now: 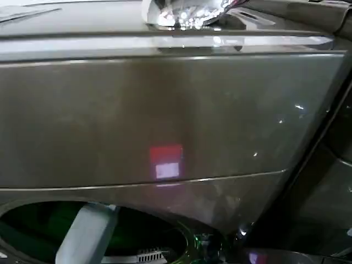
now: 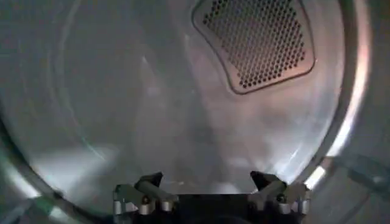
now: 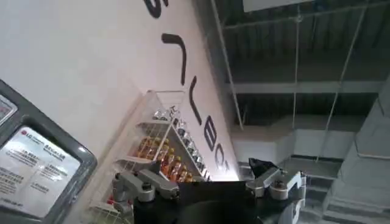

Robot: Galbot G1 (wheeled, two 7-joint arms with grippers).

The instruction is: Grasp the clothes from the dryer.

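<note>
The dryer [image 1: 165, 110] is a bronze-brown machine whose front panel carries a red and white sticker [image 1: 166, 163]. Its round porthole [image 1: 33, 209] opens at the lower left. My pale grey left arm [image 1: 88, 236] reaches into that opening. Inside, my left gripper [image 2: 207, 179] stands open with nothing between its fingers, facing the bare metal drum wall [image 2: 122, 91] and a perforated vent [image 2: 256, 42]. The clothes are out of view. My right gripper [image 3: 207, 167] is open and empty, held away from the dryer and pointing up at a white wall.
A shiny chrome object [image 1: 187, 14] sits on top of the dryer. A dark gap [image 1: 324, 209] runs along the dryer's right side. Past the right gripper are a panel with an LG label [image 3: 36, 176] and a wire shelf of bottles [image 3: 164, 152].
</note>
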